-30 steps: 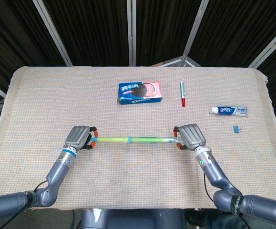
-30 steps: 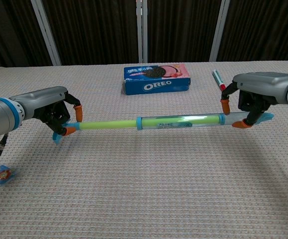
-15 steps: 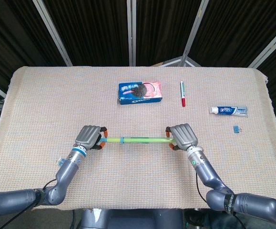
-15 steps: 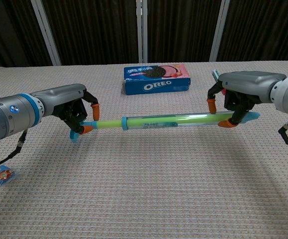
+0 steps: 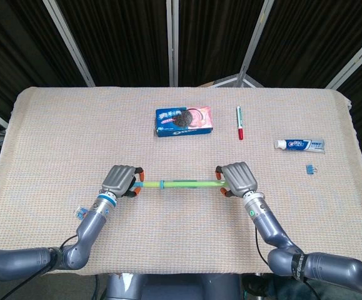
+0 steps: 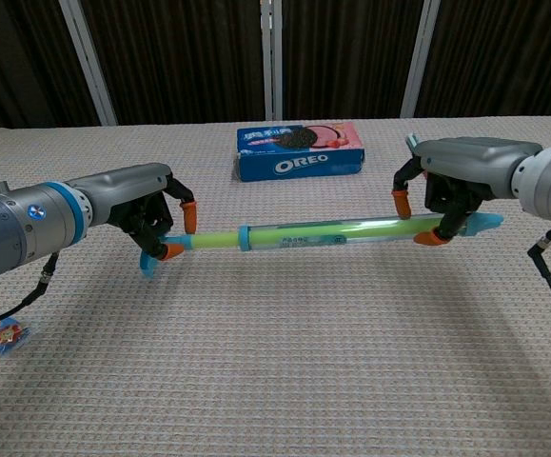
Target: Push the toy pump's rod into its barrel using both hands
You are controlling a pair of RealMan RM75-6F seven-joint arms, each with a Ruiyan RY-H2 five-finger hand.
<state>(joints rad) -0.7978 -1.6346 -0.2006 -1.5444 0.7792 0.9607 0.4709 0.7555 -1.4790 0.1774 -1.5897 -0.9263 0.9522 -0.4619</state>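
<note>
We see a table (image 5: 43,137) covered in a beige woven cloth with a coarse grid texture, backed by dark pleated curtains. Above its near middle our two hands hold the toy pump (image 6: 294,233) level and clear of the cloth. Our left hand (image 5: 122,180) grips the blue handle at the end of the yellow-green rod (image 6: 213,239), its orange-tipped fingers curled around it. Our right hand (image 5: 237,177) closes on the far end of the clear barrel (image 6: 337,231), a round tube with a blue collar and a small printed label too fine to read. Only a short stretch of rod shows outside the barrel.

Behind the pump lies a blue and pink cookie box (image 6: 300,149) reading "OREO" in the chest view. The head view alone shows a toothpaste tube (image 5: 300,145), a red-capped marker (image 5: 238,122) in full, and a small blue clip (image 5: 310,169). A small blue wrapped packet (image 6: 1,335) lies near our left forearm.
</note>
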